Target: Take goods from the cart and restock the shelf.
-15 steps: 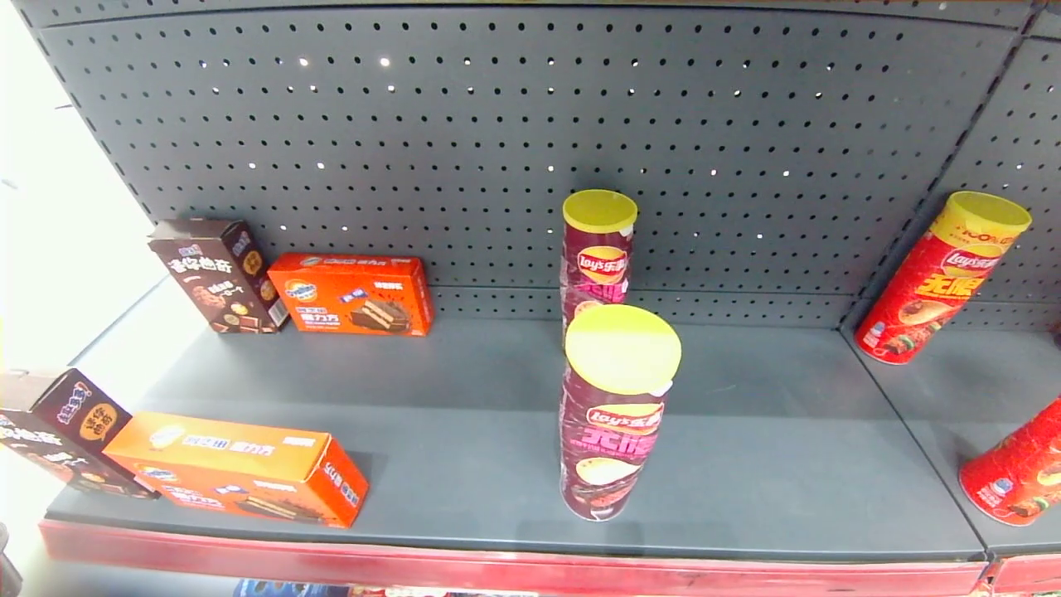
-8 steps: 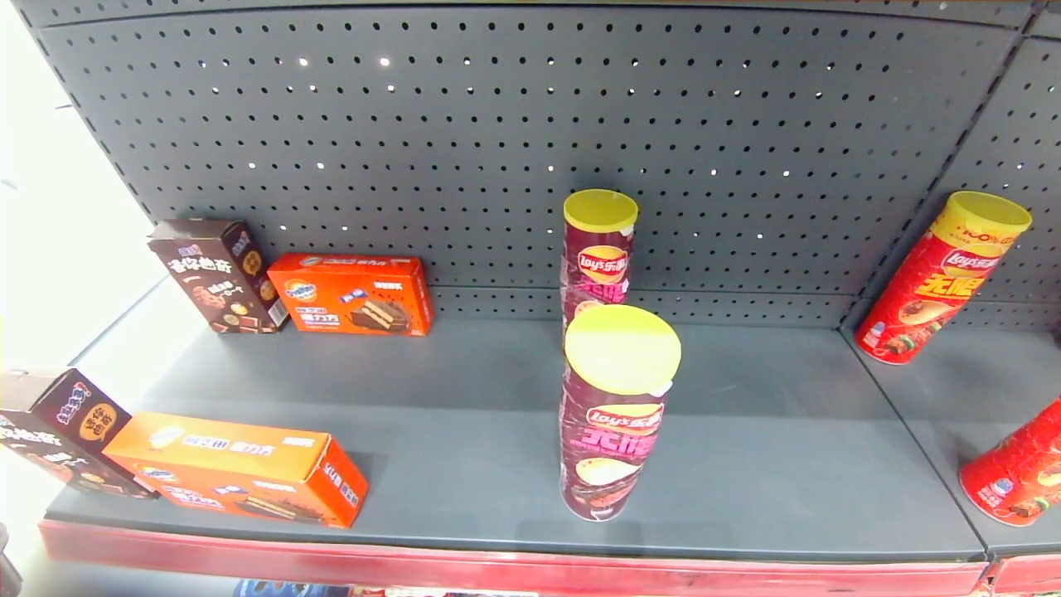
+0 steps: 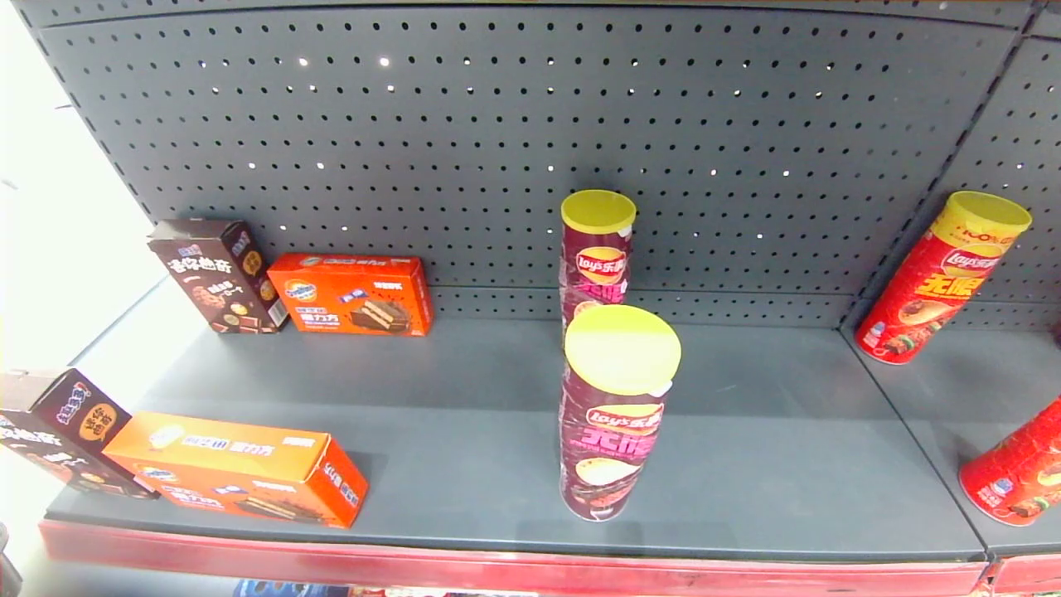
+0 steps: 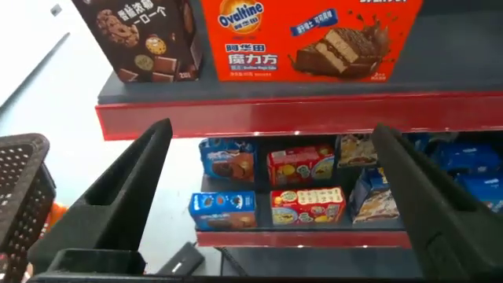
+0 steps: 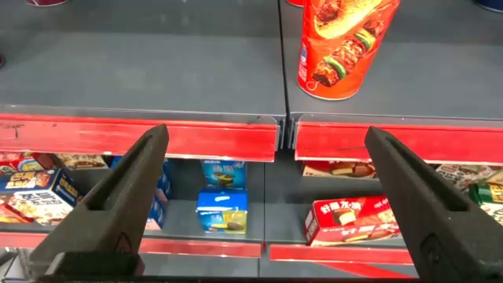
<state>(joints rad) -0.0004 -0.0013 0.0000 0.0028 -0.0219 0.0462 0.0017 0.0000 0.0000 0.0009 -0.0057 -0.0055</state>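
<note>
Facing the front edge of the shelf point(image 3: 464, 414), left hand point(image 4: 271, 130) and right hand point(image 5: 267, 132) gape empty; a fresh pick likely comes next.

On the shelf point(image 3: 763, 464), front can point(image 3: 617, 431) stands before back can point(image 3: 597, 253); 4 boxes point(image 3: 352, 294) lie left, 2 tilted cans point(image 3: 941, 282) right.

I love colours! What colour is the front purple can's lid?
The lid is yellow, and the head view shows it best.
</note>
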